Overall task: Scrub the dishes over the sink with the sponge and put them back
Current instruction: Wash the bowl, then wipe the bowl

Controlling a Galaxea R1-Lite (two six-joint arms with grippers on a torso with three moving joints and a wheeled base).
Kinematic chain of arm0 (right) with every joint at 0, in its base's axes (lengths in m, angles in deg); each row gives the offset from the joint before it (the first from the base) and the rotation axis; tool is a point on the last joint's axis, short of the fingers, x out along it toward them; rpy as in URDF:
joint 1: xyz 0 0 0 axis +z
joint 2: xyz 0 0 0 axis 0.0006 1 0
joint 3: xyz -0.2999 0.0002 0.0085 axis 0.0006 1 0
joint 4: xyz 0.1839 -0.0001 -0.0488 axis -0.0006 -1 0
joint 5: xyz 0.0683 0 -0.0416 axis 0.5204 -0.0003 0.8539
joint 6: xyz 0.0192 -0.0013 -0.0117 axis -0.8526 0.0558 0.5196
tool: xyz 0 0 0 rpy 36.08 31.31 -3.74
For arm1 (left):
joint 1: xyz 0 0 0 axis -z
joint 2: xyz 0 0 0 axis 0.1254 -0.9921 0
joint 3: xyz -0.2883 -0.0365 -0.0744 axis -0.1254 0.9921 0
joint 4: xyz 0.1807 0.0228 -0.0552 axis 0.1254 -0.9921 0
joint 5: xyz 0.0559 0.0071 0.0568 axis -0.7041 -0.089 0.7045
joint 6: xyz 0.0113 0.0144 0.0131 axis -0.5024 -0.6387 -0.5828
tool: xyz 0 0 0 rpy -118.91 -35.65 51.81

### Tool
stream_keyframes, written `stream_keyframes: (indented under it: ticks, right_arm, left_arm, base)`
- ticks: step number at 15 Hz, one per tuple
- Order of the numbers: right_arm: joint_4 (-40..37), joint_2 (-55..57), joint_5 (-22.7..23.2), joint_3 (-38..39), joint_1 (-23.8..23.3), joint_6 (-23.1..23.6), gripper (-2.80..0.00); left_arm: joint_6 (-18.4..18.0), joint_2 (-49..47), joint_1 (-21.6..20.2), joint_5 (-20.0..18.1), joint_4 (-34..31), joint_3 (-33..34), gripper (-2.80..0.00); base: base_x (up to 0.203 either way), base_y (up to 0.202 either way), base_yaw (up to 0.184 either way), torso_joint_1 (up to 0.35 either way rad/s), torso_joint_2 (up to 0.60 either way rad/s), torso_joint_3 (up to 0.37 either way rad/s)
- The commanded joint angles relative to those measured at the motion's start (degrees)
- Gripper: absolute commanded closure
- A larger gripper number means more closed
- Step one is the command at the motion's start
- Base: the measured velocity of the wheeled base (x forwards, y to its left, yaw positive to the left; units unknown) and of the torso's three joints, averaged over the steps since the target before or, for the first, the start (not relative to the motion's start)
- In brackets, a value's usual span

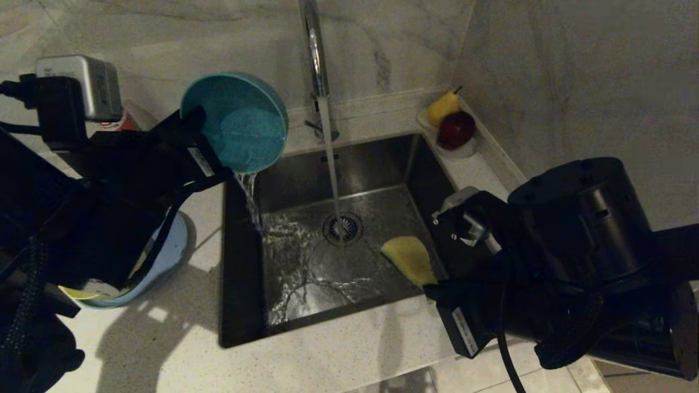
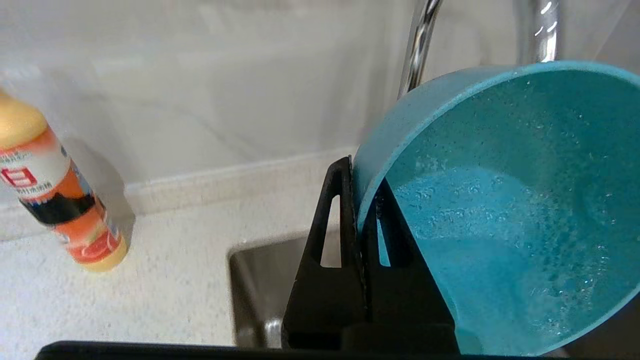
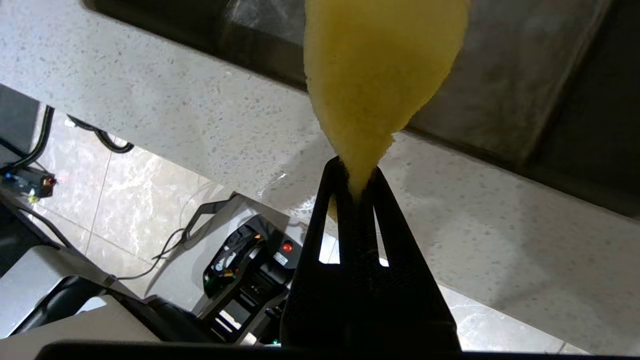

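Observation:
My left gripper [image 1: 192, 115] [image 2: 357, 170] is shut on the rim of the teal-blue bowl [image 1: 240, 128] [image 2: 500, 210], which is tipped on its side above the back left corner of the sink [image 1: 284, 169]. Water runs from the bowl into the basin. Over the sink's front right, my right gripper [image 1: 434, 292] [image 3: 356, 172] is shut on a corner of the yellow sponge [image 1: 410, 259] [image 3: 380, 75]. On the counter to the left lies the light-blue plate [image 1: 172, 254] with the pale yellow bowl [image 1: 76, 293] in it, both mostly hidden by my left arm.
The chrome tap [image 1: 314, 49] is running onto the drain strainer [image 1: 342, 227]. A yellow pear [image 1: 442, 106] and a red fruit [image 1: 456, 130] sit in a clear dish at the back right corner. An orange bottle [image 2: 55, 195] stands against the wall on the left.

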Motion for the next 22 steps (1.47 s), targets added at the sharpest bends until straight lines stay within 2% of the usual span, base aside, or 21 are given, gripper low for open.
stream_keyframes:
  ticks: [1, 4, 6, 8, 10, 13, 14, 15, 16, 17, 18, 20, 22]
  right_arm:
    - [-0.1, 0.5, 0.0, -0.2, 0.2, -0.1, 0.0]
    - [-0.2, -0.6, 2.2, 0.2, 0.5, -0.4, 0.0]
    - [-0.3, -1.5, 3.8, -0.1, 0.5, -0.4, 0.0]
    - [-1.4, -3.0, 6.5, -0.6, 1.1, -0.6, 0.0]
    - [-3.9, -3.3, 10.0, -2.6, 1.3, -1.6, 0.0]
    - [-11.0, -3.4, 14.0, -10.5, 1.2, -4.4, 0.0]
    - [-14.6, -3.5, 17.1, -13.8, 1.2, -5.9, 0.0]
    - [-18.3, -3.6, 20.4, -16.7, 1.2, -7.4, 0.0]
    - [-21.4, -3.6, 23.0, -18.5, 1.2, -8.5, 0.0]
    - [-25.0, -3.3, 25.9, -21.1, 1.2, -8.9, 0.0]
    - [-28.4, -2.8, 28.6, -23.5, 1.2, -9.1, 0.0]
    - [-35.6, -1.0, 32.9, -31.1, 1.2, -9.9, 0.0]
    - [-41.4, 1.5, 36.0, -37.7, 1.2, -12.7, 0.0]
  left_arm:
    - [0.0, 0.9, 0.0, -0.1, 1.0, 1.4, 0.0]
    - [0.5, 1.4, 0.0, 0.4, 0.5, 1.8, 0.0]
    - [0.6, 1.7, 0.0, 1.3, -2.2, 1.1, 0.0]
    - [2.1, 1.7, 0.0, 4.2, -14.1, -1.3, 0.0]
    - [7.5, 2.3, 0.1, 5.8, -24.8, -6.1, 0.0]
    - [16.8, 4.5, 0.4, 5.0, -46.8, -13.4, 0.0]
    - [20.9, 5.7, 0.5, 3.1, -54.5, -16.3, 0.0]
    - [23.6, 7.6, 0.7, -0.5, -61.0, -18.0, 0.0]
    - [24.9, 8.7, 0.9, -3.2, -65.1, -18.7, 0.0]
    - [25.3, 9.0, 1.2, -4.1, -70.8, -18.9, 0.0]
    - [26.4, 8.9, 1.8, -4.5, -74.5, -18.9, 0.0]
    - [31.5, 8.5, 3.5, -4.7, -75.2, -19.5, 0.0]
    - [32.2, 7.3, 5.1, -4.3, -75.2, -21.7, 0.0]
  base:
    - [0.0, 0.0, 0.0, 0.0, 0.0, 0.0]
    - [0.0, 0.0, 0.0, 0.0, 0.0, 0.0]
    - [0.0, 0.0, 0.0, 0.0, 0.0, 0.0]
    - [0.0, 0.0, 0.0, 0.0, 0.0, 0.0]
    - [0.0, 0.0, 0.0, 0.0, 0.0, 0.0]
    - [0.0, 0.0, 0.0, 0.0, 0.0, 0.0]
    - [0.0, 0.0, 0.0, 0.0, 0.0, 0.0]
    - [0.0, 0.0, 0.0, 0.0, 0.0, 0.0]
    - [0.0, 0.0, 0.0, 0.0, 0.0, 0.0]
    - [0.0, 0.0, 0.0, 0.0, 0.0, 0.0]
    - [0.0, 0.0, 0.0, 0.0, 0.0, 0.0]
    - [0.0, 0.0, 0.0, 0.0, 0.0, 0.0]
    - [0.0, 0.0, 0.0, 0.0, 0.0, 0.0]
